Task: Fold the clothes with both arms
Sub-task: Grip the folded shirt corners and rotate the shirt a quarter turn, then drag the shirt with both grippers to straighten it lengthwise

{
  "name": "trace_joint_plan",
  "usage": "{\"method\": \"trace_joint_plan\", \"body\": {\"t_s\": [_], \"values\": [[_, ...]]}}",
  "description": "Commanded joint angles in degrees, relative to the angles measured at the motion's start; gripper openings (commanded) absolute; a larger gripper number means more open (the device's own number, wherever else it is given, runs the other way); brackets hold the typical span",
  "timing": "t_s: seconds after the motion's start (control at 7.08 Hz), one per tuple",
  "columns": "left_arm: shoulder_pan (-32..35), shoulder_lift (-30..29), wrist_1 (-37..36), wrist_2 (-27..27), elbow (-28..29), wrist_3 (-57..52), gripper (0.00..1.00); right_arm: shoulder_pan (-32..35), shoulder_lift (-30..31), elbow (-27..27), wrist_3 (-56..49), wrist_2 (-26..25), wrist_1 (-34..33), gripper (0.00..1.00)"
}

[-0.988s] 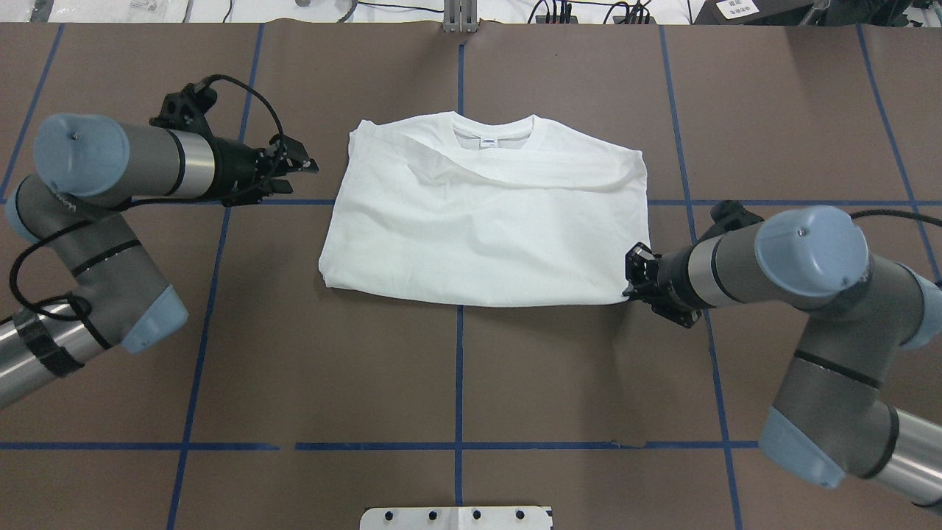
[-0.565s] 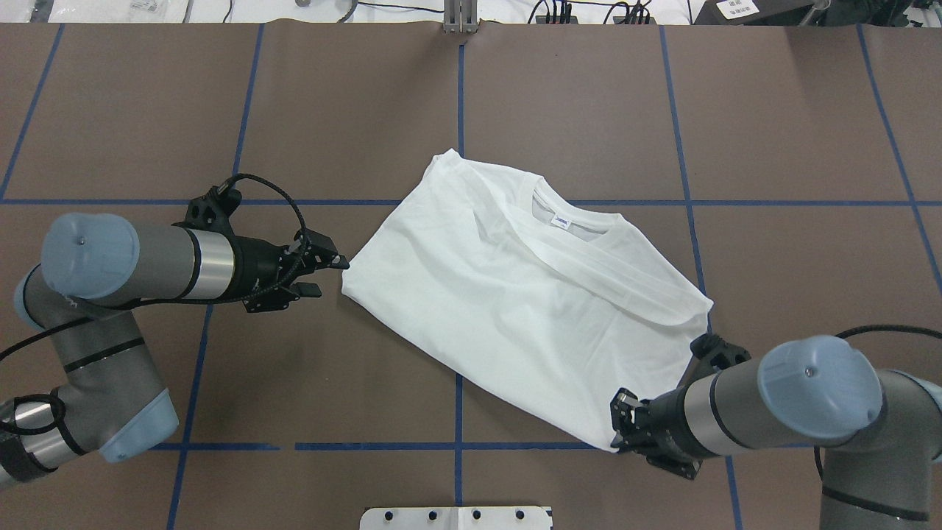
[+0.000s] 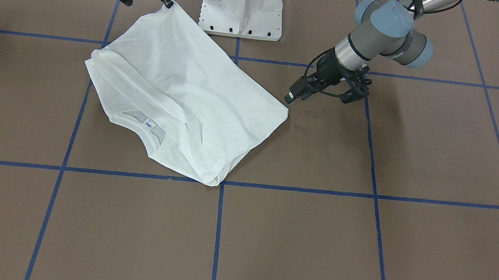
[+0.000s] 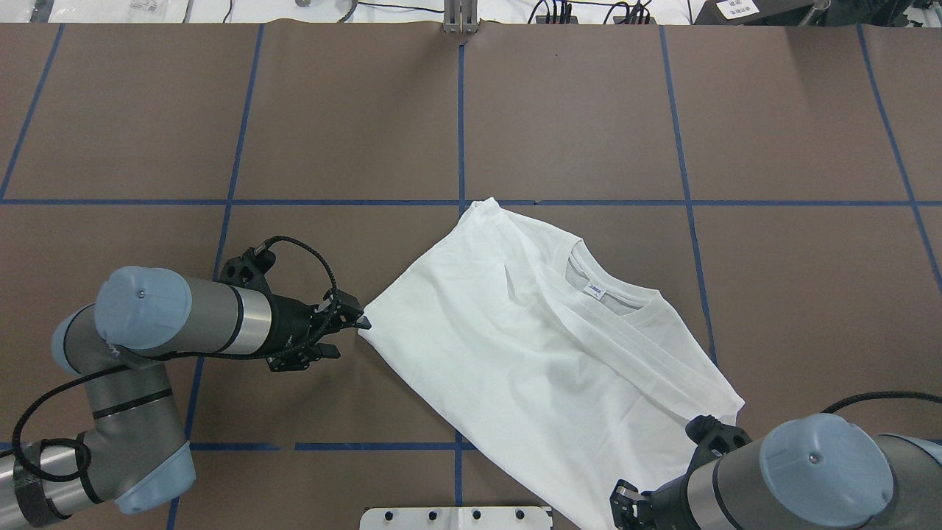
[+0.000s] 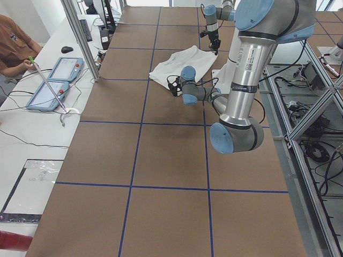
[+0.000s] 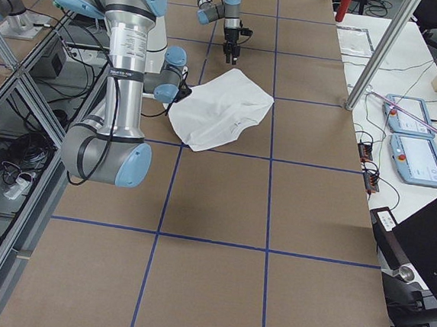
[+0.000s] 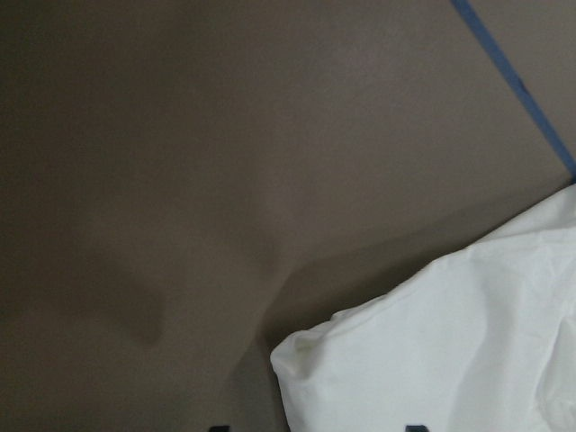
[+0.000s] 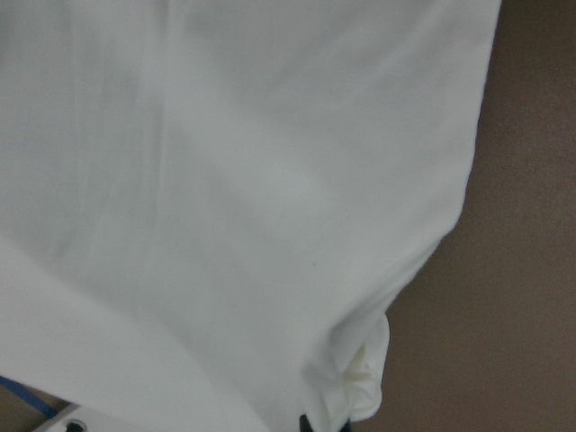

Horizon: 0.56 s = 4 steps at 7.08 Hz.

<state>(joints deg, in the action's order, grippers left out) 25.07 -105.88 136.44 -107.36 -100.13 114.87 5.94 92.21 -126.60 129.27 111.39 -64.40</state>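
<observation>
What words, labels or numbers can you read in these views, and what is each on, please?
Neck label in the T-shirt collar: blue print, too small to read.
Sticker on the left arm: black print, too blurred to read.
White tag beyond the table's far edge: unreadable.
Nothing is legible.

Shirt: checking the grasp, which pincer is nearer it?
Right. The right pincer grips the shirt by one corner; the left pincer is open beside the opposite corner.

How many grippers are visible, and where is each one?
2. The left gripper is open beside one corner of the T-shirt; the right gripper is shut on another corner, lifted near the white base.
</observation>
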Motion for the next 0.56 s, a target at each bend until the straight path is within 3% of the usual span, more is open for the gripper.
{"method": "trace_joint_plan", "body": {"t_s": [0.0, 0.28, 0.42], "values": [[-3.0, -3.5, -5.3, 3.7, 0.5, 0.1, 0.70, -0.7, -0.2, -0.7, 5.2, 0.1, 0.1, 1.00], [-3.0, -3.8, -6.0, 3.9, 1.2, -0.1, 0.32, 3.7, -0.4, -1.5, 5.3, 2.3, 0.1, 1.00], [-2.9, -4.0, -6.0, 4.0, 1.8, -0.7, 0.30, 5.6, -0.4, -1.5, 5.2, 3.5, 0.1, 1.00]]}}
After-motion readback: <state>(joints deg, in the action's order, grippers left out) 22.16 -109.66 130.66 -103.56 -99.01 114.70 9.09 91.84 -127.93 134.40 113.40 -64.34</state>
